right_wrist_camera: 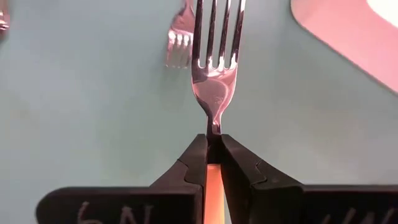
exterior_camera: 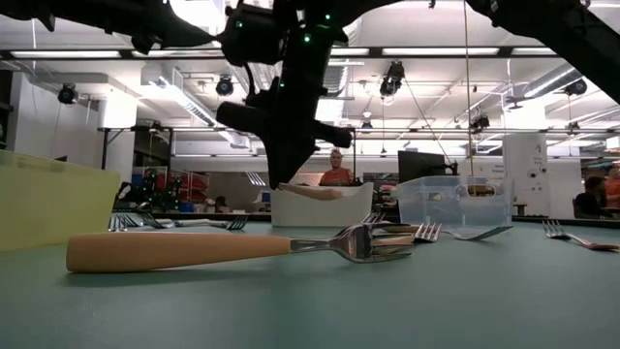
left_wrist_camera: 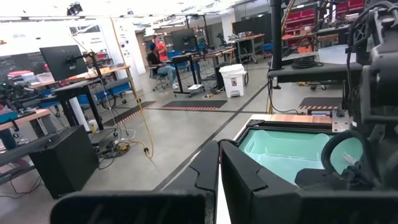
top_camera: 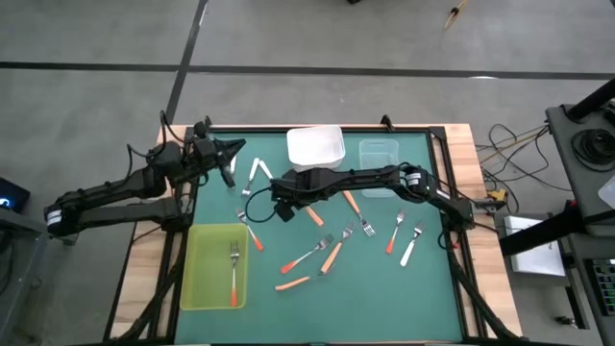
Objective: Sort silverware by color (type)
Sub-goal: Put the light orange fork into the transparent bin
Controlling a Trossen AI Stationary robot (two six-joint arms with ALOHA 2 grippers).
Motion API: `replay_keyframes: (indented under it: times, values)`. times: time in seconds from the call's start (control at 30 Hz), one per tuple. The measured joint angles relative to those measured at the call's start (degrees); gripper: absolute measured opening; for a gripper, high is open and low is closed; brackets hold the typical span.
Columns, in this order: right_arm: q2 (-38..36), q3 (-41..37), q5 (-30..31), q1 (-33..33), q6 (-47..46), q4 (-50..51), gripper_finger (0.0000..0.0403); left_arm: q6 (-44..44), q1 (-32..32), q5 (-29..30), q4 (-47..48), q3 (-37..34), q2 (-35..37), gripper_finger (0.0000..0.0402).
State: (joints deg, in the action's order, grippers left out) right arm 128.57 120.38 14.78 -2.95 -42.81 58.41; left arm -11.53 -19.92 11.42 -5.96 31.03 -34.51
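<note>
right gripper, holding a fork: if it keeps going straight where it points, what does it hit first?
Probably the green mat. The right gripper points down at it with an orange-handled fork clamped in its fingers, so the tines would touch first. Another fork lies just beside that line. Depth is unclear.

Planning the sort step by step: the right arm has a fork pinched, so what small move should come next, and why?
Probably carry it toward the yellow-green tray. The right gripper is shut on a fork with an orange handle, lifted above the mat, and that tray already holds an orange-handled fork. The left gripper waits shut at the table's far-left corner.
</note>
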Motion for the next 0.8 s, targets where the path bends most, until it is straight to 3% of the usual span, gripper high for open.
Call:
replay_keyframes:
  times: [0.3, 0.57, 0.8]
  values:
    - [-1.82, 1.29, 2.91, 0.84, -1.03, 6.07, 0.0019, 0.1, 0.02, -6.33, -0.03, 0.0, 1.97, 0.0]
    - [-6.14, 1.29, 3.19, 0.47, -1.01, 9.3, 0.0019, 0.48, 0.02, -6.45, 0.78, 0.02, 3.22, 0.0]
    - [-12.55, 1.26, 2.74, -3.84, -1.0, 16.12, 0.0019, 0.48, 0.02, -6.45, 0.62, 0.02, 3.16, 0.0]
